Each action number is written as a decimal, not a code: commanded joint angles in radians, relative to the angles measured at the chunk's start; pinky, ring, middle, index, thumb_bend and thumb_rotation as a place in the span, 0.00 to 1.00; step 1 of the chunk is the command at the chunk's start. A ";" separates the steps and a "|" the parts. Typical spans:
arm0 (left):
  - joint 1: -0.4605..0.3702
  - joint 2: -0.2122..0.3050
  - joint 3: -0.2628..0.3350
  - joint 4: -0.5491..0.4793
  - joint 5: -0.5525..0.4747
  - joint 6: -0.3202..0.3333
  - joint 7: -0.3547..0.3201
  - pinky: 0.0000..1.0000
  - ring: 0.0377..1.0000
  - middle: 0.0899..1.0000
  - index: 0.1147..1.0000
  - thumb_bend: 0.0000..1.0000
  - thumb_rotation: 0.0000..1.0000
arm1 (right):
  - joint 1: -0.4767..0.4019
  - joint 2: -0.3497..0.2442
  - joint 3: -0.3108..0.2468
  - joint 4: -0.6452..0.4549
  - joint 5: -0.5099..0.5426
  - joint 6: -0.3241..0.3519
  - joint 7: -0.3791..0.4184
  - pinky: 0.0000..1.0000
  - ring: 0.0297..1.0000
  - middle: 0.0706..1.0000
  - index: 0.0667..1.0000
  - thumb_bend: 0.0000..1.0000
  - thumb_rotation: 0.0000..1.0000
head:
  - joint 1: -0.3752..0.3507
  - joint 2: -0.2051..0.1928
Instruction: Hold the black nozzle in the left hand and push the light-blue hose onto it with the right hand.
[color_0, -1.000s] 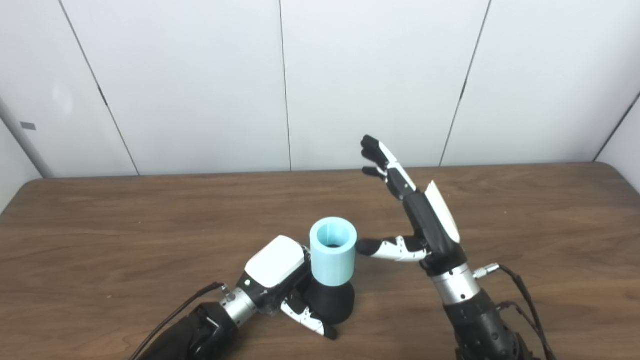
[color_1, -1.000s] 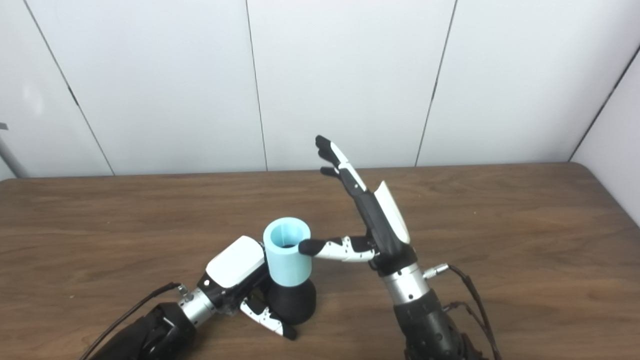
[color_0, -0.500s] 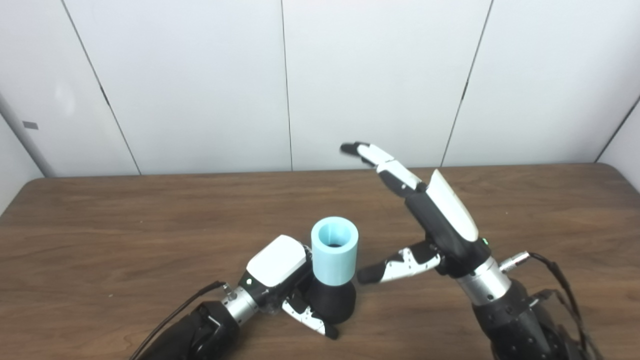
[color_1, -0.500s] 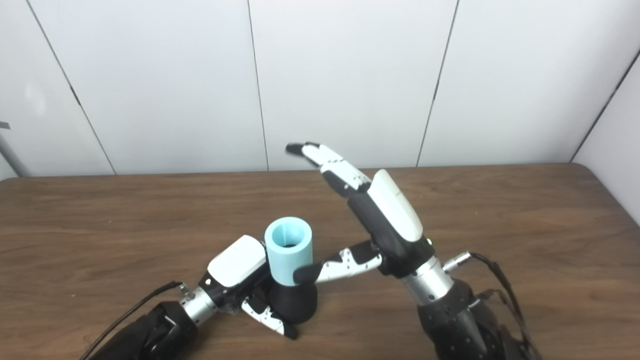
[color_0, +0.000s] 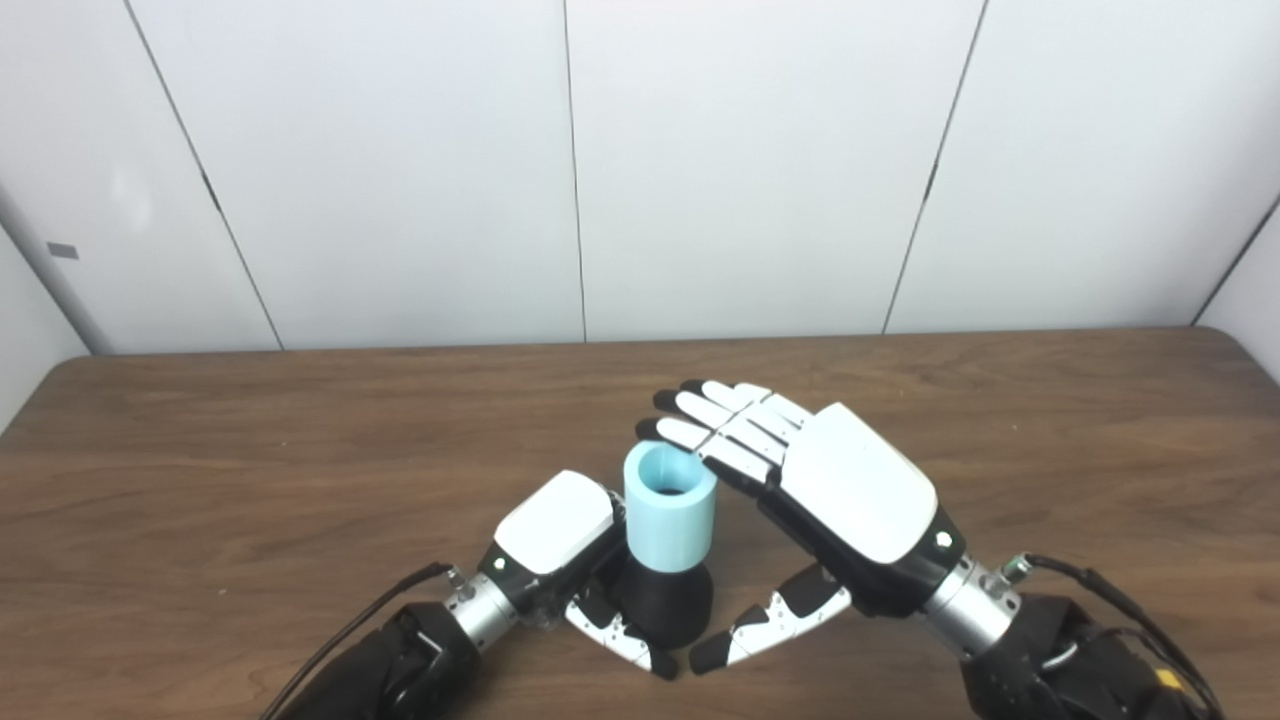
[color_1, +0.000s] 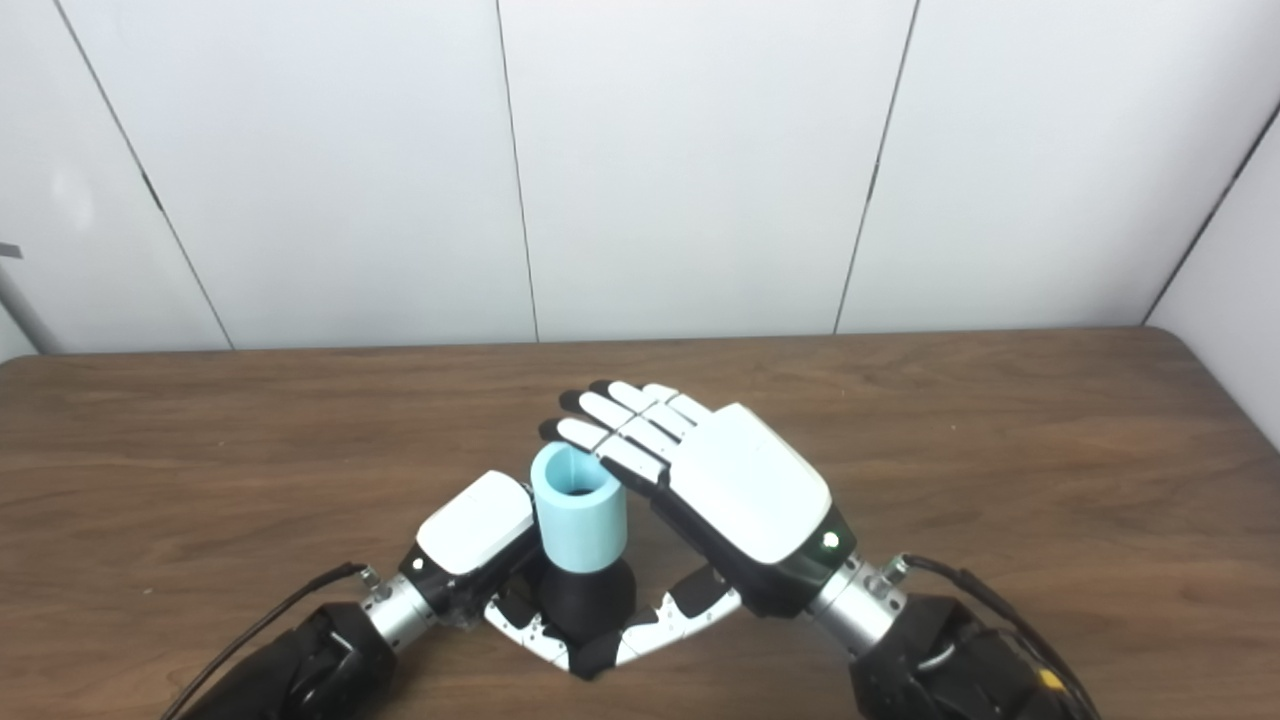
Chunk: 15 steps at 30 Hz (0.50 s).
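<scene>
Right hand (color_0: 850, 495), white-backed with black palm, flat and palm down, fingers (color_0: 715, 420) straight and side by side, reaching left over the far-right rim of the light-blue plastic hose cylinder (color_0: 670, 510); holding nothing, thumb (color_0: 765, 625) splayed low toward the near side, tip close to the table. Whether the fingers touch the rim, impossible to tell. Left hand (color_0: 560, 545), white-backed too, wrapped from the left around the black flared nozzle base (color_0: 665, 605), fingers closed on it, thumb along the near side. Broad brown wooden table (color_0: 200, 480) beneath, white panelled wall (color_0: 400, 170) beyond its far edge. Hose upright, open end up, seated over the top of the nozzle, near the table's middle and toward the near edge, nozzle standing on the wood.

From the left eye, a clear strip of table between right thumb tip and left thumb. From the right eye, the two thumb tips (color_1: 590, 660) overlapping in front of the nozzle, gap not visible. Small green light on the right wrist (color_1: 830, 540), sharper in the right eye view.
</scene>
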 joint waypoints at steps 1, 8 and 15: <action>0.142 -0.021 -0.091 0.127 0.051 -0.001 -0.060 0.12 0.13 0.16 0.42 0.52 0.04 | -0.019 -0.004 -0.009 -0.027 -0.026 -0.003 -0.004 0.94 0.97 0.97 0.93 0.94 0.85 | -0.001 0.001; 0.142 -0.022 -0.091 0.128 0.049 0.000 -0.060 0.12 0.13 0.16 0.42 0.52 0.04 | -0.007 0.011 -0.006 -0.027 -0.045 -0.005 -0.004 1.00 1.00 0.99 0.97 0.93 0.89 | -0.001 -0.007; 0.142 -0.023 -0.093 0.133 0.046 -0.002 -0.055 0.13 0.13 0.17 0.42 0.52 0.04 | 0.004 0.022 0.003 -0.031 -0.051 -0.014 -0.001 0.99 0.98 0.98 0.96 0.93 0.88 | 0.001 -0.006</action>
